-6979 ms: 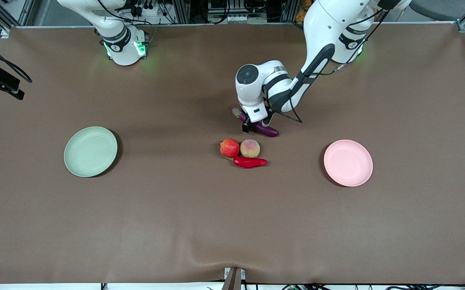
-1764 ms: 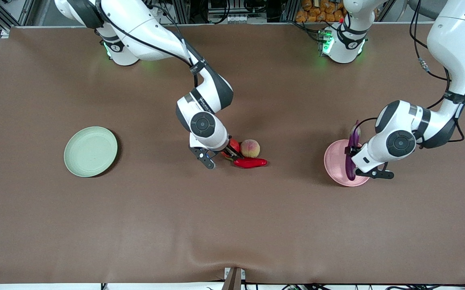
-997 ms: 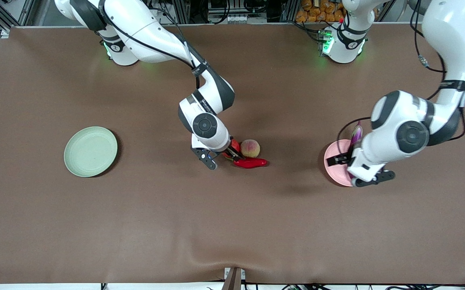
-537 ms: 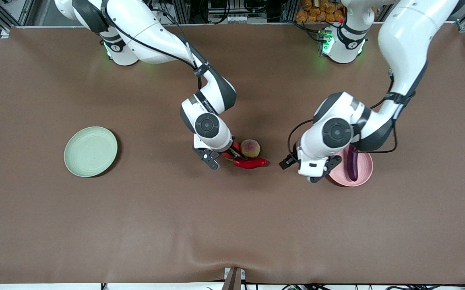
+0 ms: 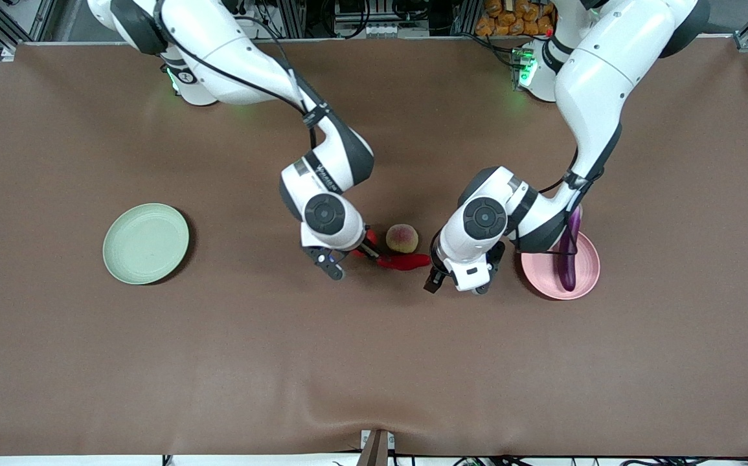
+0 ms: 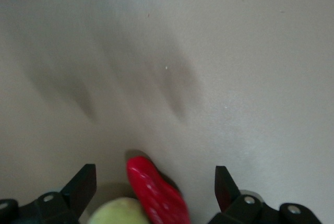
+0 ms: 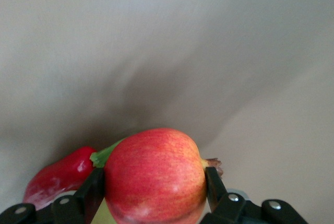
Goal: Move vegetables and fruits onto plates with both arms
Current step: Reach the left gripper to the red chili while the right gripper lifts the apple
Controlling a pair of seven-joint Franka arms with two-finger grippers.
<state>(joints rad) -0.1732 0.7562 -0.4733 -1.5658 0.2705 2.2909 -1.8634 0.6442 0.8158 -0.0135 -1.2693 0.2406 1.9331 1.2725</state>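
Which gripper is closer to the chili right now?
Right. The right gripper, shut on the pomegranate, sits right beside the chili's stem end. The left gripper is open, just off the chili's tip, toward the pink plate.

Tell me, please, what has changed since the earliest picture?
The left pincer carried the eggplant onto the pink plate, released it, and now hangs open by the chili pepper. The right pincer closed on the pomegranate. Peach and green plate stayed.

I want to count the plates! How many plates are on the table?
2. The green plate sits bare toward the right arm's end of the table. The pink plate sits toward the left arm's end, with the eggplant on it.
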